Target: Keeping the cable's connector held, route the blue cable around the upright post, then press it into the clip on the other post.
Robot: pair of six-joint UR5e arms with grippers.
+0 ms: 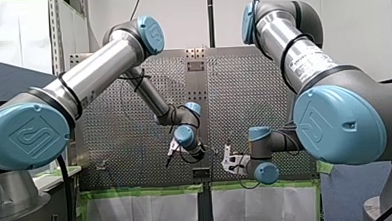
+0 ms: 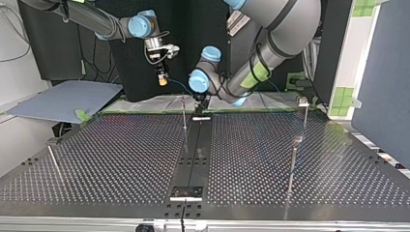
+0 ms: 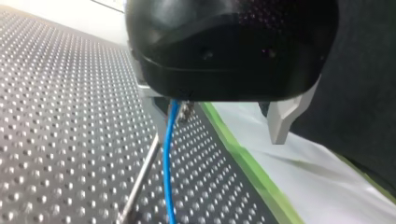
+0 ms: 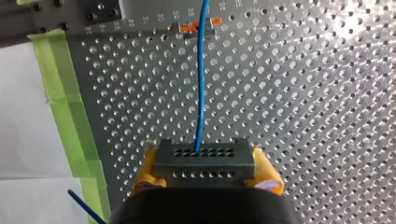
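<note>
Right jaws: clenched, yellow pads (image 4: 267,179) on both sides of the perforated metal connector (image 4: 204,161). Blue cable (image 4: 201,84): out of the connector's face, straight ahead over the desk (image 4: 303,93), across a small fitting with orange parts (image 4: 194,28). Left jaws: released, metal fingers (image 3: 282,119) wide apart, cable just beside one finger, thin post (image 3: 140,179) below, near the desk's green-taped edge.

Thin blue cable (image 4: 201,84) straight out of grey perforated connector block (image 4: 204,163)
</note>
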